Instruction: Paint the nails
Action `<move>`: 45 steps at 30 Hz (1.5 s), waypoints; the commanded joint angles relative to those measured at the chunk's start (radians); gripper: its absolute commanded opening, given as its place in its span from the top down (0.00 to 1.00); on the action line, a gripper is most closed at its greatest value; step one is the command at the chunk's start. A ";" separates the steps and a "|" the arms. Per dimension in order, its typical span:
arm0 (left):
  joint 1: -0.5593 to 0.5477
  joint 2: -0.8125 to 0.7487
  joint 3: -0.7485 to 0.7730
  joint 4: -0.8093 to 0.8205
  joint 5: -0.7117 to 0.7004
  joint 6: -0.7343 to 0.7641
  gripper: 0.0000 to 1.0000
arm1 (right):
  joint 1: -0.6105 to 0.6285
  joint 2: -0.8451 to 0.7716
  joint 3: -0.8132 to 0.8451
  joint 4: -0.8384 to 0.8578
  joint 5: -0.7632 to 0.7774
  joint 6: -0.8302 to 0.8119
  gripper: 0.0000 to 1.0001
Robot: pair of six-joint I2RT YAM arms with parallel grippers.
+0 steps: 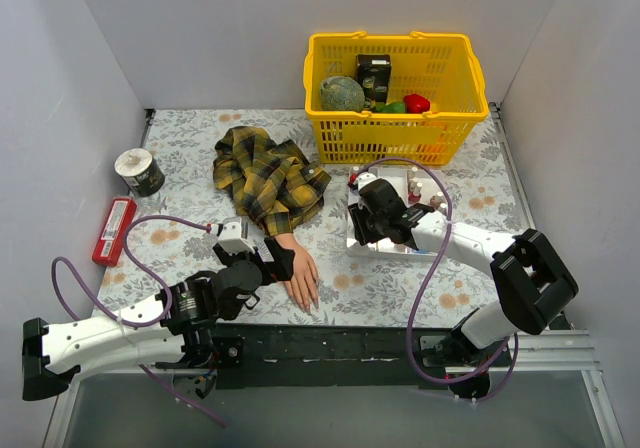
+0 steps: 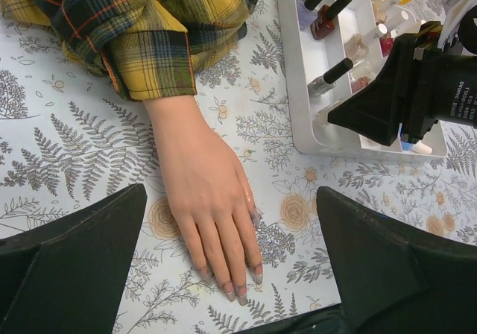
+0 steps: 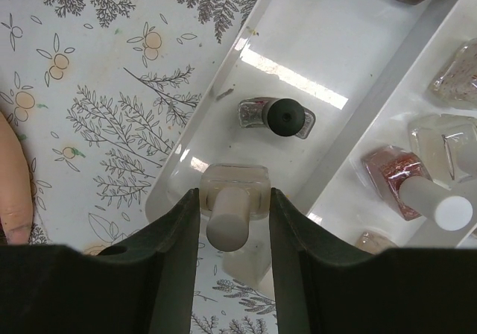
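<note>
The peach mannequin hand (image 2: 201,192) lies palm down on the floral cloth, its plaid sleeve (image 1: 265,180) behind it. Its nails (image 2: 240,295) look greyish and smudged; they also show in the top view (image 1: 310,306). My left gripper (image 2: 231,200) hovers over the hand, open wide and empty, one finger on each side. My right gripper (image 3: 232,207) is shut on a pale nude polish bottle (image 3: 232,192) with an off-white cap, at the near left corner of the white tray (image 3: 313,43). In the top view the right gripper (image 1: 360,230) stands over that tray (image 1: 385,246).
The tray holds several polish bottles, including a glittery one with a black cap (image 3: 276,118) and a reddish one with a white cap (image 3: 406,181). A yellow basket (image 1: 390,128) stands behind the tray. A tape roll (image 1: 140,171) and a red flat pack (image 1: 113,230) lie at the left.
</note>
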 commanded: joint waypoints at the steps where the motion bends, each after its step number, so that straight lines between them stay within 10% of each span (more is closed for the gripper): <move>1: -0.004 -0.006 -0.010 0.012 -0.008 0.009 0.02 | -0.004 0.008 0.003 0.034 -0.019 -0.005 0.63; 14: -0.004 -0.001 -0.010 0.015 -0.008 0.012 0.02 | -0.006 0.035 -0.001 0.034 -0.042 -0.004 0.62; 30: -0.004 0.002 -0.010 0.026 0.011 0.029 0.02 | -0.006 -0.044 0.008 0.003 -0.035 -0.004 0.35; 45: -0.004 -0.050 -0.039 0.032 -0.058 -0.014 0.02 | -0.001 -0.622 -0.248 0.130 0.112 0.019 0.35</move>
